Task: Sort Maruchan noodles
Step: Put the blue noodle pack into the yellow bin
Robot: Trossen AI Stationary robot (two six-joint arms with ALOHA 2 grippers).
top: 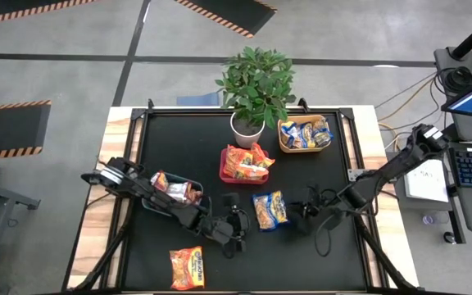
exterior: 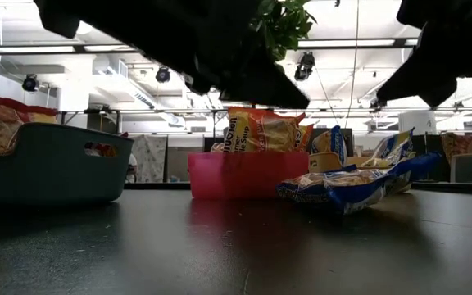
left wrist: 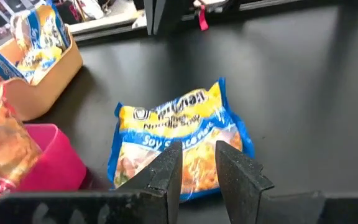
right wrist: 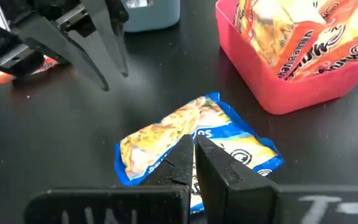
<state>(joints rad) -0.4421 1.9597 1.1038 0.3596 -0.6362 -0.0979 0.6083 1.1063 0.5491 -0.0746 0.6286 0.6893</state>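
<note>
black table [top: 162, 156], blue packet [top: 270, 210], ceiling lights

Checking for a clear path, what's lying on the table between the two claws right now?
In the high view, only the blue-and-yellow noodle packet lies between the left claw and right claw; the rest is bare black table.

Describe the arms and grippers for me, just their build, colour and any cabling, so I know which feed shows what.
Both arms are dark, near-black, jointed links. The left gripper ends in two flat, angular black fingers with narrow tips. The right gripper has the same black wedge-shaped fingers, tapering to narrow tips. A dark cable loops off the right arm near its wrist in the high view. White markings are visible on the right gripper's base.
</note>
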